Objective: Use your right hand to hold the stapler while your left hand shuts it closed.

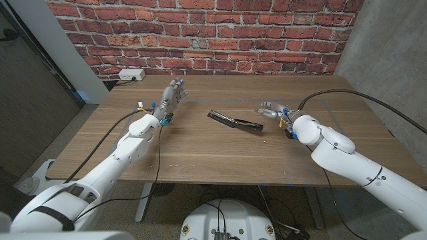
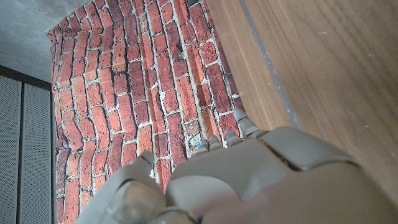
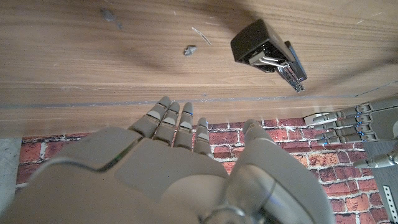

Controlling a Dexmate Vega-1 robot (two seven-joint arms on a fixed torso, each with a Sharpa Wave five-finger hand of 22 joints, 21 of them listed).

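Note:
A black stapler (image 1: 235, 123) lies swung open, flat on the wooden table (image 1: 200, 153) near its middle; its metal end also shows in the right wrist view (image 3: 268, 51). My right hand (image 1: 273, 111) hovers just right of the stapler's near end, fingers spread, holding nothing; the right wrist view shows its back (image 3: 180, 168) with a gap to the stapler. My left hand (image 1: 171, 97) stands raised at the table's far left, fingers apart and empty, well left of the stapler. Its fingers point toward the brick wall in the left wrist view.
A brick wall (image 1: 200, 33) runs behind the table, with a white power strip (image 1: 131, 75) at its base on the left. Small bits, a staple (image 3: 200, 35) and a crumb (image 3: 189, 50), lie on the wood near the stapler. My left hand (image 3: 360, 124) shows beyond.

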